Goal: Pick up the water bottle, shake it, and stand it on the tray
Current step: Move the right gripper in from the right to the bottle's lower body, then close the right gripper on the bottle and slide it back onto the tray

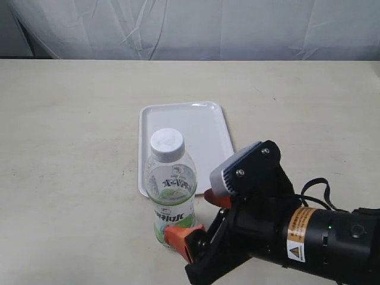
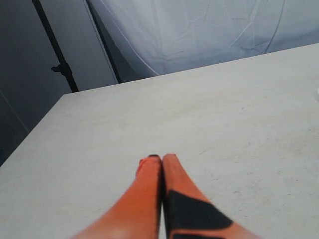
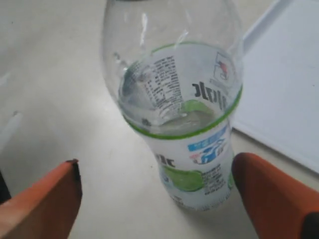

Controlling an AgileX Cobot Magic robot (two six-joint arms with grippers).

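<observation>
The water bottle [image 1: 172,190], clear with a white cap and a white-and-green label, stands upright on the table just in front of the near edge of the white tray [image 1: 196,127]. My right gripper [image 1: 199,217] is open, its orange fingers [image 1: 178,234] on either side of the bottle's lower part. In the right wrist view the bottle [image 3: 184,99] stands between the spread fingers of that gripper [image 3: 158,164], nearer one pad [image 3: 274,194], with a gap only on the left; a tray corner [image 3: 284,89] shows behind. My left gripper [image 2: 160,157] is shut on nothing over bare table.
The beige tabletop [image 1: 71,148] runs wide on all sides. A pale fabric backdrop [image 1: 196,29] hangs behind the far edge. The left wrist view shows a table edge and a dark stand pole [image 2: 57,55] beyond it. The left arm is outside the exterior view.
</observation>
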